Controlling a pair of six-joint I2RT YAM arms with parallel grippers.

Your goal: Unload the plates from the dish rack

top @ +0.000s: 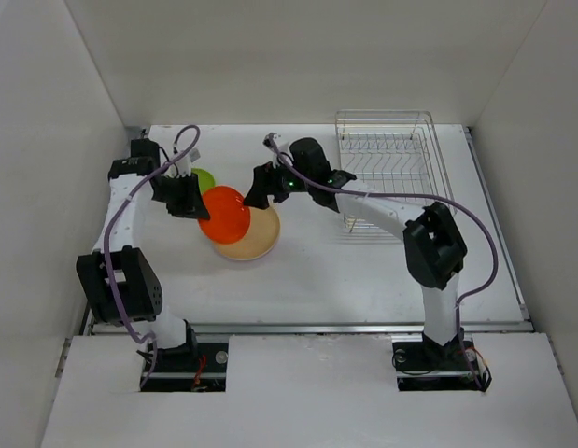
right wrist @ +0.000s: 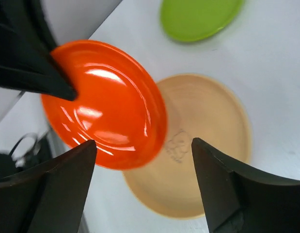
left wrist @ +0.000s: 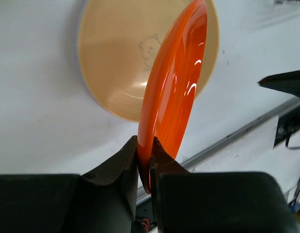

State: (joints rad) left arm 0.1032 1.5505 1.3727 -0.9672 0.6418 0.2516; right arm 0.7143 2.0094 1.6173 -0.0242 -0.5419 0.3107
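- The left arm (top: 120, 201) reaches from the left side toward the middle of the white surface (top: 363, 280); its jaws are narrow and pinch the rim of the orange plate (left wrist: 174, 87), one finger on each face, as the left wrist view shows.
- The green plate (top: 204, 179) lies flat on the surface, just behind the left jaws and apart from the other plates; the right wrist view shows it at the top (right wrist: 198, 17).
- The orange plate (top: 223, 215) is tilted and not lying flat; it overlaps the left part of the cream plate (top: 256, 238); I cannot tell if the two touch.
- The cream plate lies flat on the surface, left of the dish rack and well apart from it; in the left wrist view (left wrist: 116, 53) a thin bluish edge shows along its rim, and I cannot tell what that edge is.
- The right arm (top: 382, 210) stretches to the left across the front of the rack; its jaws are wide and hold nothing; in the right wrist view the orange plate (right wrist: 111, 107) and the cream plate (right wrist: 208, 145) show between the two fingers, and neither finger touches them.
- The dish rack (top: 387, 173) stands at the far right of the surface, near the back wall.
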